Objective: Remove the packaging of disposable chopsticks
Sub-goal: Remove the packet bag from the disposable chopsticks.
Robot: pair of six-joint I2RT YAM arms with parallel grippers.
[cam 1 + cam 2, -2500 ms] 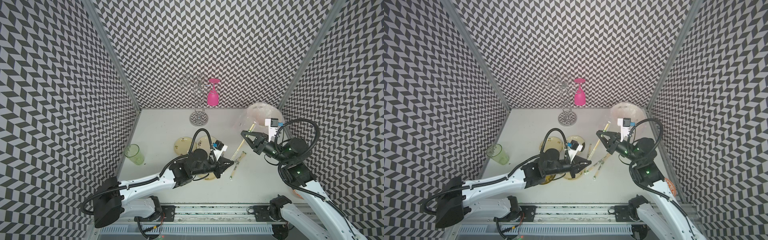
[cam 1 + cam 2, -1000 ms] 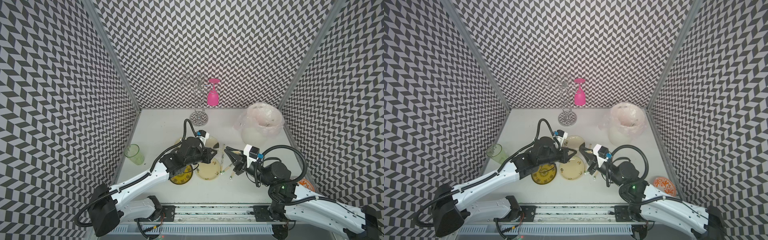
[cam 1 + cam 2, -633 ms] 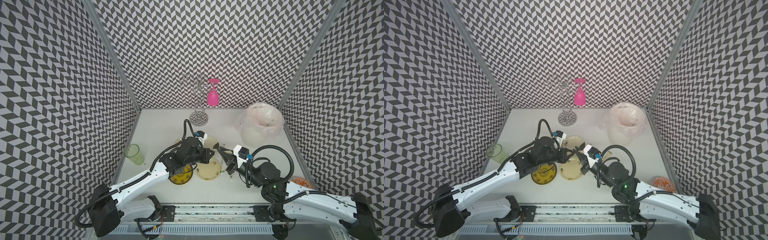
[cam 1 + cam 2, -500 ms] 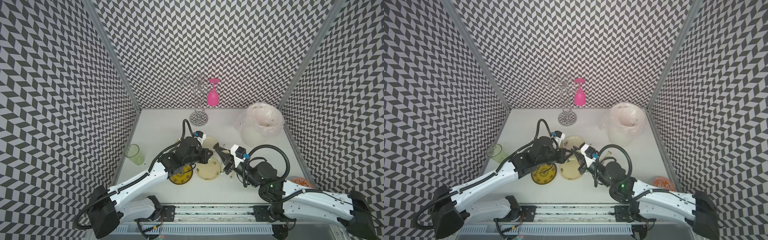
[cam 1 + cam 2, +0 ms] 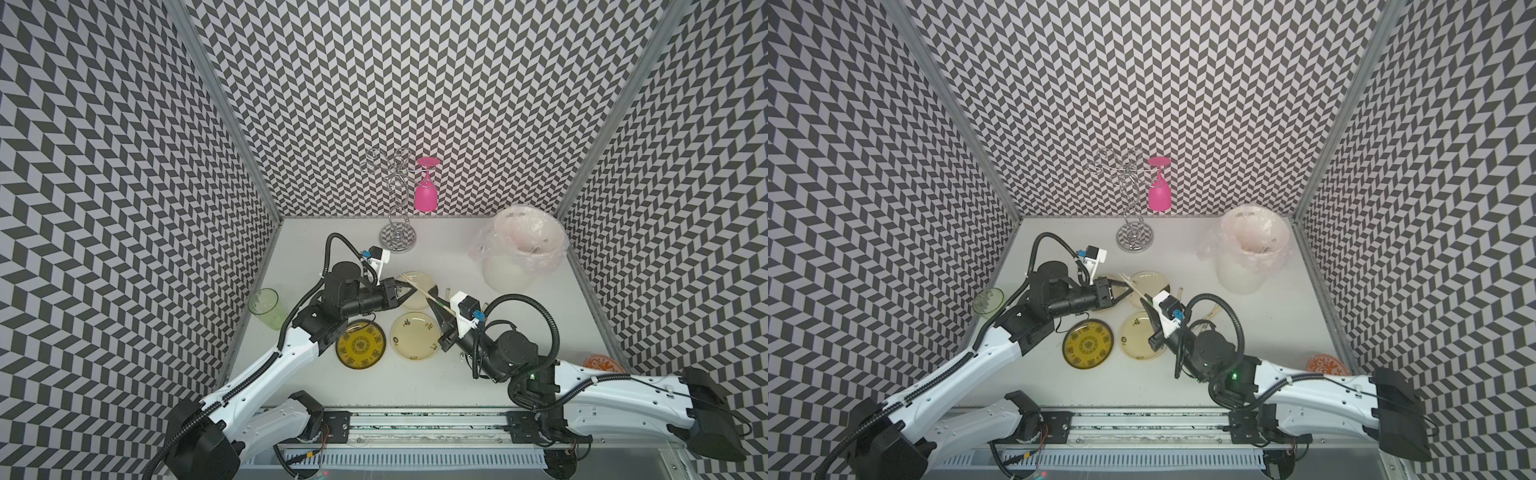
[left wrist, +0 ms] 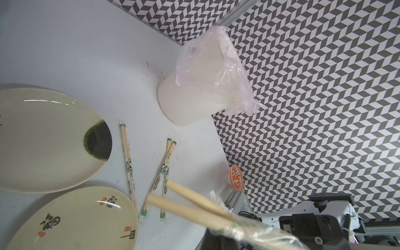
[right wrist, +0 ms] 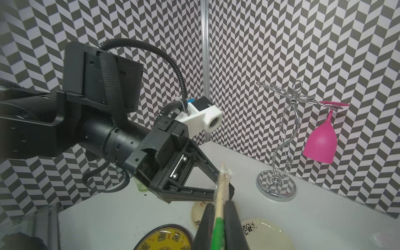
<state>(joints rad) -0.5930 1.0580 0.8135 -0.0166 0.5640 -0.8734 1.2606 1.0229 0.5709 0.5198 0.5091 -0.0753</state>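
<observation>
My right gripper (image 7: 219, 205) is shut on the green end of one wrapped pair of disposable chopsticks (image 7: 221, 192), held in the air over the plates in both top views (image 5: 422, 291) (image 5: 1134, 287). Crinkled clear packaging (image 6: 259, 233) surrounds the sticks, and their far ends look bare in the left wrist view. My left gripper (image 5: 409, 291) (image 5: 1126, 289) is shut, its tips against the sticks near that far end. I cannot see anything pinched in it. Three more wrapped pairs (image 6: 127, 164) (image 6: 166, 168) lie on the table.
A white bin lined with a pinkish bag (image 5: 519, 249) stands back right. Three cream plates (image 5: 415, 343) and a yellow patterned plate (image 5: 359, 345) lie under the grippers. A green cup (image 5: 264, 305), a wire glass rack (image 5: 397, 241) with a pink glass, and an orange bowl (image 5: 602, 363) stand around.
My right gripper has carried the wrapped pair leftward and down from beside the plates to the left gripper's tips. The left gripper has moved leftward and stayed shut.
</observation>
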